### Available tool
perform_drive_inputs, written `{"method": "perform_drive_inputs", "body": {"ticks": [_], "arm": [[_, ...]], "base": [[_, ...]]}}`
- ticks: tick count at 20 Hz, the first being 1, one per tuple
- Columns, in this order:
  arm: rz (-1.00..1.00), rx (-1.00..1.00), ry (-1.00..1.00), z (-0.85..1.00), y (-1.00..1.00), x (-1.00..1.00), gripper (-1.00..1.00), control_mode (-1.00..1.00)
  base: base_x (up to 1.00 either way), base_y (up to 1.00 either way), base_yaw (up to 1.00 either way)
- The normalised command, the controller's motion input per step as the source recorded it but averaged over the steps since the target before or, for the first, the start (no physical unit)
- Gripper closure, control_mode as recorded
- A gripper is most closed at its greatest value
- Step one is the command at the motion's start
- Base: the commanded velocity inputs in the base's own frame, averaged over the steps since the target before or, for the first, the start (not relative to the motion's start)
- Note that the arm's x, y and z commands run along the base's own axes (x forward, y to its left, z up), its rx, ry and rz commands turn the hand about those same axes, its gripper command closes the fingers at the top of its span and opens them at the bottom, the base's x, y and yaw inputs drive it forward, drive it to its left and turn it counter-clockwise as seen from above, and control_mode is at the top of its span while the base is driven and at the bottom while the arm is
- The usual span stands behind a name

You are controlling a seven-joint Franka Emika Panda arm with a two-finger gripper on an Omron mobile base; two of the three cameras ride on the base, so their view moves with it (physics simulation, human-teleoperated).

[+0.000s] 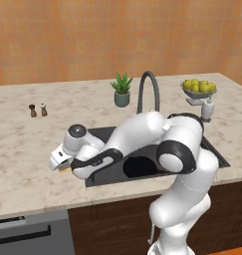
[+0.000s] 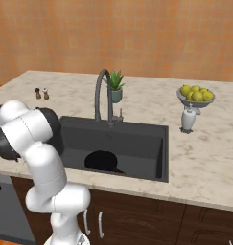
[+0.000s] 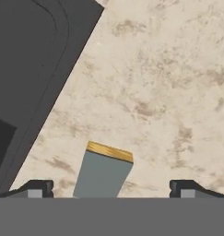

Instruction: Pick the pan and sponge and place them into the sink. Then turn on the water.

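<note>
Between our wide-open fingers (image 3: pixel 39 187), the sponge (image 3: pixel 104 171) is lying on the counter (image 3: pixel 168 92), just beside the sink (image 3: pixel 35 55); our gripper (image 3: pixel 111 189) is holding nothing. Farther in, we are seeing the pan (image 2: pixel 101 161) sitting on the sink floor, below the faucet (image 2: pixel 102 95).

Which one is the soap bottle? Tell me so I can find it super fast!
Start at the big dark sink in the marble counter. Go to its far right corner, where a bowl of yellow fruit stands on a little foot. The soap dispenser stands right in front of that bowl: a small white bottle with a pump top, much shorter than the tall dark curved faucet.
</note>
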Motion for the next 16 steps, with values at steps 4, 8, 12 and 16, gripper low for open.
{"method": "perform_drive_inputs", "body": {"ticks": [4,8,12,16], "arm": [[-0.02,-0.02,0.00,-0.20,0.22,0.28,-1.00,-1.00],[-0.04,-0.06,0.02,-0.38,0.14,0.19,-1.00,-1.00],[-0.05,-0.05,0.01,-0.47,0.02,0.16,-1.00,-1.00],[-0.04,-0.05,0.00,-0.41,0.00,0.24,-1.00,-1.00]], "base": [[0.00,0.00,0.00],[0.00,0.00,0.00],[0.00,0.00,0.00],[0.00,0.00,0.00]]}}
